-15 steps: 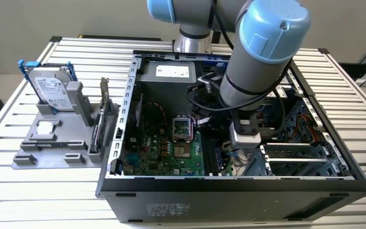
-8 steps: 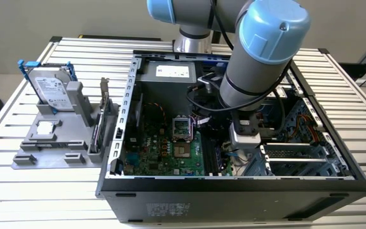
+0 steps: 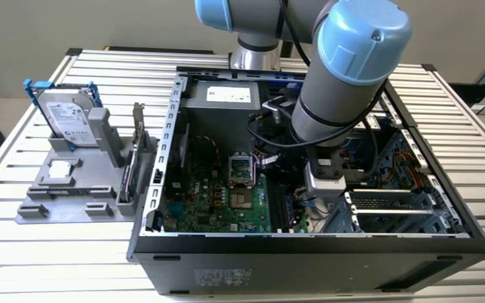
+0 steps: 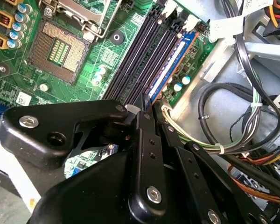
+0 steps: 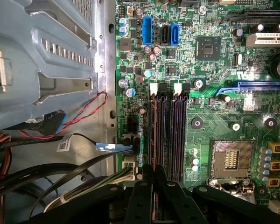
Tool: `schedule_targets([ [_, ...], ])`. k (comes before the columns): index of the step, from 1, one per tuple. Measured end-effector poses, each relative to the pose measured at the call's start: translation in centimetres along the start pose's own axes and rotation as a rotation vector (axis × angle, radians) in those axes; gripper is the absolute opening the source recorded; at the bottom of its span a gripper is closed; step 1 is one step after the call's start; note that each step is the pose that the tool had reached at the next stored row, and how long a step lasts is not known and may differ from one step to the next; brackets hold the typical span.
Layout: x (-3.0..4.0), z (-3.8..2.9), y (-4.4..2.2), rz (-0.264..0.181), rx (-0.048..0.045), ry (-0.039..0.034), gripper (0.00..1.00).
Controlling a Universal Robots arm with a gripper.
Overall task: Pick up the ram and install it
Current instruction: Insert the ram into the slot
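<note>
Currently: narrow dark ram stick, bluish label face (image 4: 172,65); likely light, stiff, fragile; hold by flat faces. Black two-finger gripper (image 4: 144,102) pinched closed on its end.

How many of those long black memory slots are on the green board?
4 slots, side by side beside the processor socket. The ram sits in the one farthest from the socket; the other three look empty. The gripper hides their near ends.
</note>
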State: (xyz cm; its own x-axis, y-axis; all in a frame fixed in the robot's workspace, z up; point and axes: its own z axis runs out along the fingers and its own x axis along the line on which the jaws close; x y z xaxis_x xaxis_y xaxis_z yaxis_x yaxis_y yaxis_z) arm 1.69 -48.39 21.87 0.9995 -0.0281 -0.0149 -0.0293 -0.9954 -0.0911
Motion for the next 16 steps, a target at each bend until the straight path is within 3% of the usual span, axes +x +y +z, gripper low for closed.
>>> schedule_targets([
  [16, 0.00, 0.00, 0.00, 0.000, 0.0016, 0.0000, 0.00],
])
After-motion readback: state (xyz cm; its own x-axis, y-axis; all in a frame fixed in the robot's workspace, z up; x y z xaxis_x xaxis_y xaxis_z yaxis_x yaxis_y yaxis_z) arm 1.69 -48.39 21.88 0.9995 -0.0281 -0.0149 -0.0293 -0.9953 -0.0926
